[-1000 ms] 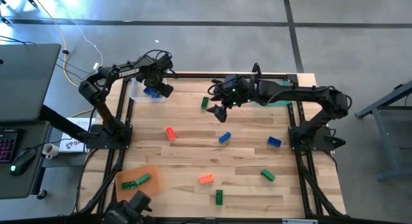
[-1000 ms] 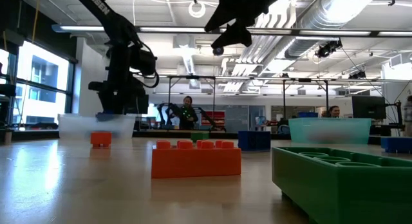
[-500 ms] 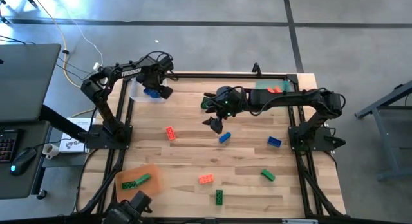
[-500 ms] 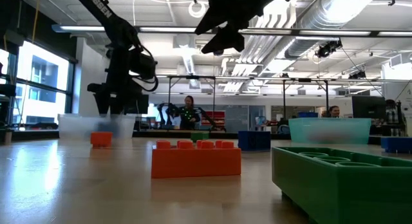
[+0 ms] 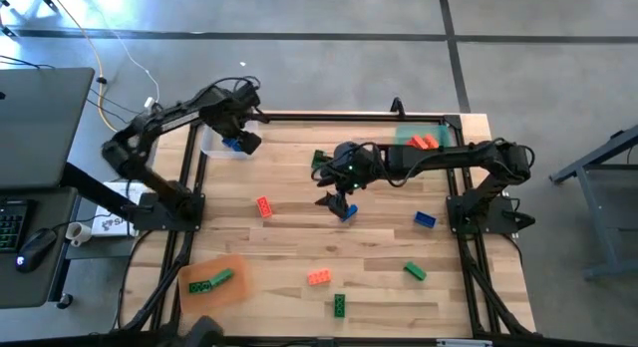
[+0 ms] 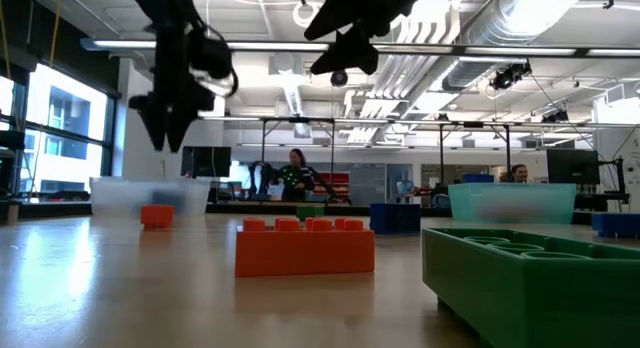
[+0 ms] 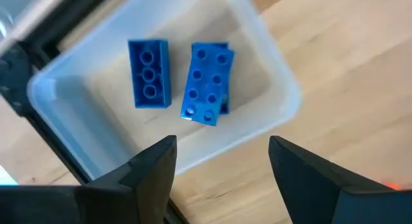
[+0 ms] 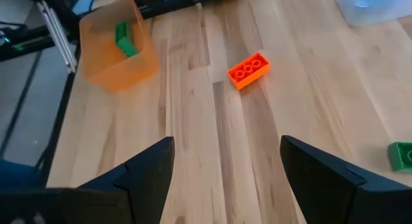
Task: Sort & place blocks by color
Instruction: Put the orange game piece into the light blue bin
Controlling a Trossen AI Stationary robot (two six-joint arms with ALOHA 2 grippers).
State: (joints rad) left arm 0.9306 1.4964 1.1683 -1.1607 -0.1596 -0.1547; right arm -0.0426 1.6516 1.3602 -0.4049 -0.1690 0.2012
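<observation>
My left gripper (image 5: 245,141) hangs open above the clear tray (image 5: 214,145) at the table's far left; its wrist view shows blue blocks (image 7: 149,73) (image 7: 207,82) lying in the tray (image 7: 270,89) between its spread fingers. My right gripper (image 5: 339,200) moves open at mid-table, high over a loose blue block (image 5: 347,213). Its wrist view looks across to a red-orange block (image 8: 248,69). Other blocks lie flat on the wood: red-orange (image 5: 263,206), blue (image 5: 425,219), green (image 5: 415,271), red-orange (image 5: 319,277), green (image 5: 339,305), green (image 5: 319,160).
An orange tray (image 5: 231,270) with green blocks (image 5: 210,281) sits at the near left. A green tray (image 5: 409,140) with red-orange blocks (image 5: 425,142) stands at the far right. The black frame rails run along the table's edges. Bare wood lies between the loose blocks.
My left gripper has risen out of the clear tray and hangs well above it. My right gripper has moved from the far side toward the near edge and is still moving over the blue block at mid-table.
</observation>
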